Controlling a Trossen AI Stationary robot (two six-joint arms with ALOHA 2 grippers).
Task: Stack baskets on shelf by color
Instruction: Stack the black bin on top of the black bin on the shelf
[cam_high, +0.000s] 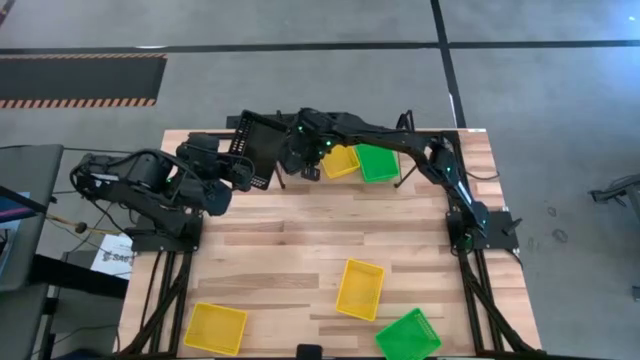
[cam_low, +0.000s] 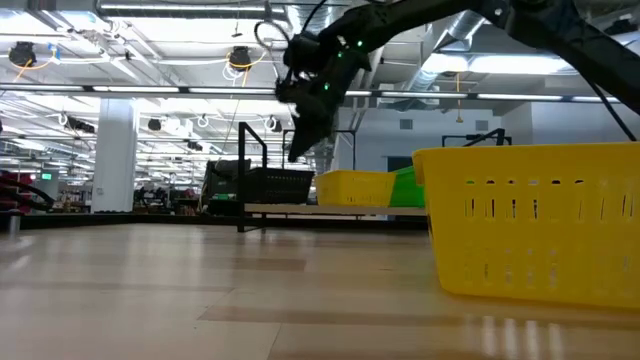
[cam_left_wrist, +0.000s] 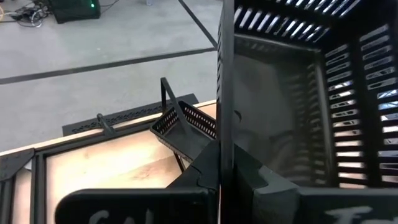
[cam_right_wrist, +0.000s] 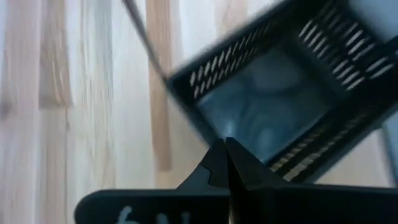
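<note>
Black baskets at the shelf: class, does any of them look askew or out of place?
Yes. The tilted black basket sits crooked at the shelf, with one end raised rather than lying flat. The left gripper is shut on the wall of a second black basket.

desk (cam_high: 300, 250): pale wood planks, smooth, satin sheen | yellow basket (cam_low: 535, 220): slotted glossy plastic | black basket (cam_left_wrist: 311, 93): slotted matt plastic
</note>
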